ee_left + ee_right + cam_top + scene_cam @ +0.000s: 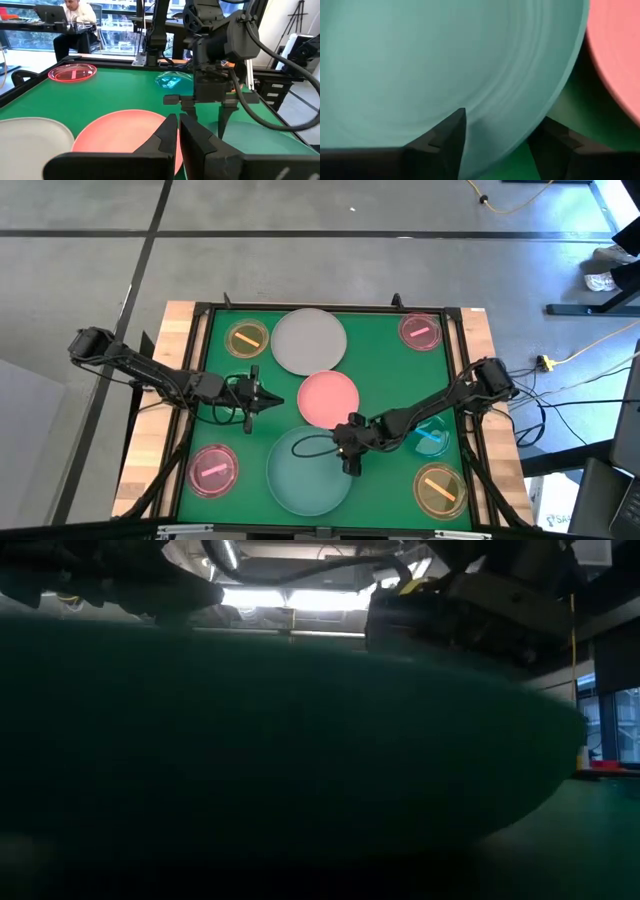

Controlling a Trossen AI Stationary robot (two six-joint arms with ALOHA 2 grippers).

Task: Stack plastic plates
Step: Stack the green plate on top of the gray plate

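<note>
Three large plates lie flat on the green mat: grey-white at the far middle, opaque pink in the centre, opaque teal near the front edge. My right gripper points down, open, at the teal plate's far right rim. In the right wrist view one finger stands over the plate's inside and one beyond its rim. My left gripper is shut, hovering level just left of the pink plate. The teal plate fills the low view. My right gripper comes from above, pointing down, astride the teal plate's far right rim. One finger is over the plate's inner face and the other is outside the rim. I cannot tell whether either finger touches the plate, which lies on the mat.
Small translucent plates sit around the mat: yellow far left, pink far right, pink near left, blue under the right arm, yellow near right. A black frame borders the mat. A person sits beyond the table.
</note>
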